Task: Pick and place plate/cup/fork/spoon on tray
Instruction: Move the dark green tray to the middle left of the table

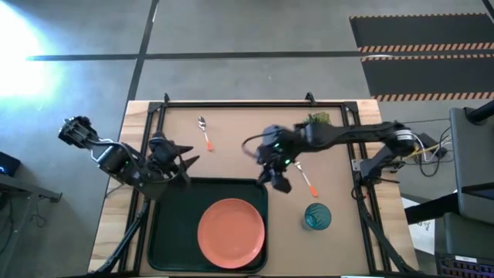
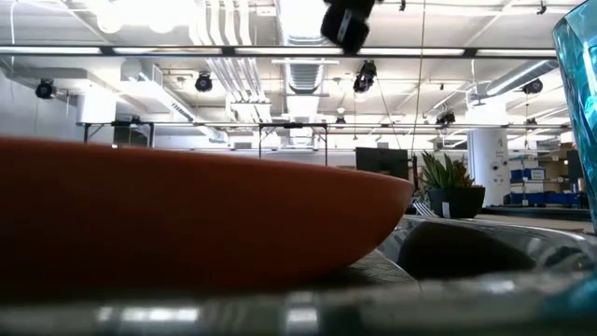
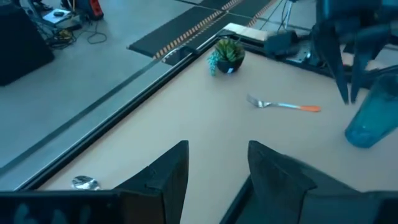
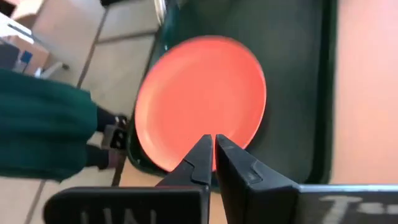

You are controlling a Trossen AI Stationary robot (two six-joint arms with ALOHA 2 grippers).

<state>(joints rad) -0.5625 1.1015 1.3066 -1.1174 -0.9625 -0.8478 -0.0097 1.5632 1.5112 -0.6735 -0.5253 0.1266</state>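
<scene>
Beside right gripper [image 1: 279, 182] (empty) | fork [image 1: 306, 180] diagonal, tines up-left.

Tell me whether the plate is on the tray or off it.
On it. The high view shows the plate lying flat inside the tray, toward its right side, with the tray's dark green rim around it.

Orange-red plate [image 1: 231, 233]; dk green tray [image 1: 171, 232]; teal cup [image 1: 317, 217]; orange-handled fork [image 1: 306, 180], spoon [image 1: 204, 133].

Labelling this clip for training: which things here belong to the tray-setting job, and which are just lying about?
Job things: plate, lying on the tray; cup, fork and spoon on the table.
Just lying about: potted plant.
</scene>
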